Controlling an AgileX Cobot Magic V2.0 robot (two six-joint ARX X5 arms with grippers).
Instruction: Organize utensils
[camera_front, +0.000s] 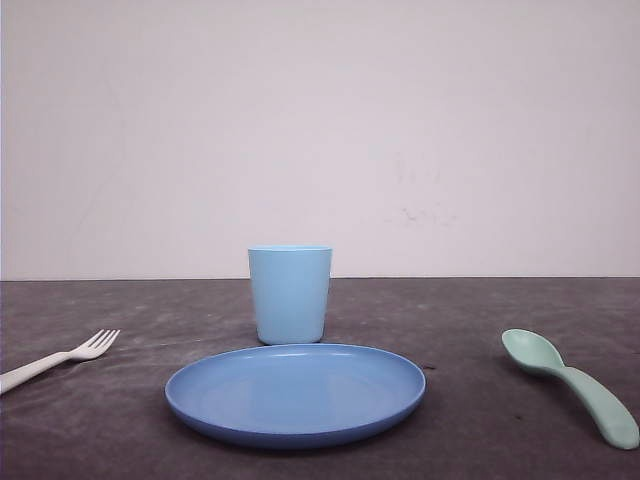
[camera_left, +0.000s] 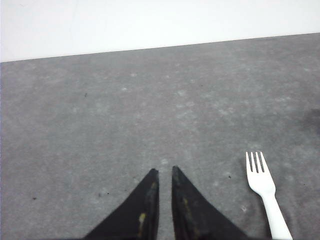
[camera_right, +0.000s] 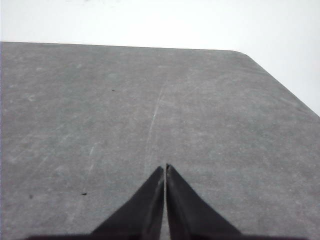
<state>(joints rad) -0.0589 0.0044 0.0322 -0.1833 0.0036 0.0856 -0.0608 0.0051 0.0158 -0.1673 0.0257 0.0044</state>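
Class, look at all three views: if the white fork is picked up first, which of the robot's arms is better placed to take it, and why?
Left. The fork lies on the robot's left side of the plate, and the left wrist view shows it beside the left gripper. The spoon lies on the right.

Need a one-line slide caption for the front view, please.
White fork left, mint-green spoon right, flanking blue plate and light blue cup on the dark table.

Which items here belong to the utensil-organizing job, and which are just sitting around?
Belong to the job:
- white fork, lying on the left of the table
- mint-green spoon, lying on the right

Just sitting around:
- blue plate, centre front, nothing on it
- light blue cup, upright behind the plate

Neither hand, left hand or right hand, holds anything.
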